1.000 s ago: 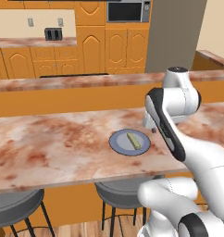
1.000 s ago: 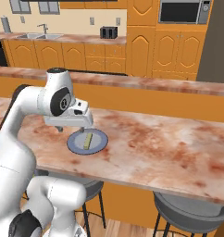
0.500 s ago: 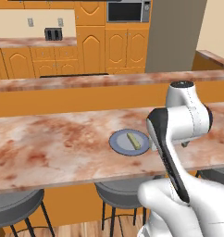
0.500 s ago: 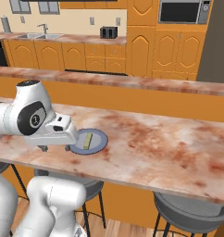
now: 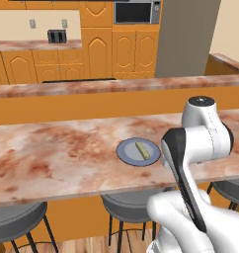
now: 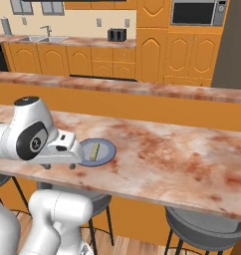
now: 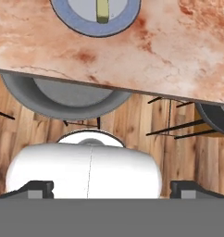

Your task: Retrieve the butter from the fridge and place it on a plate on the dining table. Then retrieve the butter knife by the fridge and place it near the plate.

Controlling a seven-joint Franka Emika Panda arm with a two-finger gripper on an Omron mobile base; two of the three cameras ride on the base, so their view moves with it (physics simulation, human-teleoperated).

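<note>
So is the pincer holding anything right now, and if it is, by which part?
Nothing is held. The pincer is open and empty, and the butter lies on the plate on the dining table.

A: Is there any writing to read here, on the microwave (image 5: 135, 11), the toaster (image 5: 57, 36), or the cabinets?

B: No. Nothing legible appears anywhere. The microwave front is plain dark, the toaster carries no brand, and the orange cabinet doors (image 6: 186, 53) are bare.

A: What about the plate (image 5: 129, 151) or the bench (image 5: 52, 158)?

B: No labels, numbers or signs on either.
</note>
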